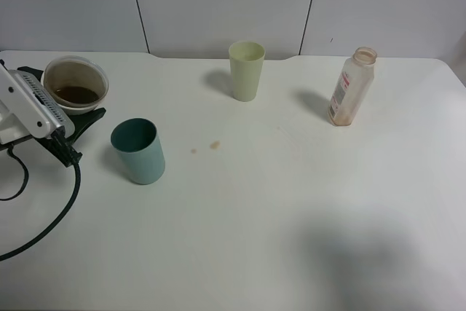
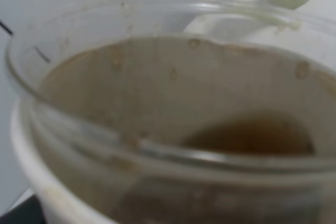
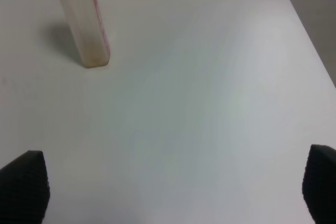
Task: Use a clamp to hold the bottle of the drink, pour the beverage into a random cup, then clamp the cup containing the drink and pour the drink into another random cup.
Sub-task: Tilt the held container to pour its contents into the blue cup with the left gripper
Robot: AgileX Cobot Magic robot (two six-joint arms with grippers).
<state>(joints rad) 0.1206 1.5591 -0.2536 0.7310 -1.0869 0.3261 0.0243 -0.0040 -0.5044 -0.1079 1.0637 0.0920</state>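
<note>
Colours on the white table [image 1: 291, 216]
Teal cup [image 1: 138, 151]; yellow-green cup [image 1: 247, 71]; white cup [image 1: 73, 74], brown-stained inside, with brown drink [image 1: 76, 95]; clear bottle [image 1: 351, 87], red-marked white label; black fingers [image 3: 23, 187].

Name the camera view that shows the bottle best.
The exterior high view: the whole bottle shows, upright, open-necked, label visible. The right wrist view shows it nearer but crops its top. The left wrist view misses it entirely.

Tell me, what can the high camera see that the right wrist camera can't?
Only the high camera: the teal cup, the pale green cup, and the cup of brown drink in the left gripper. Only the right wrist camera: the right gripper, open. Both: the bottle standing on the white table.
</note>
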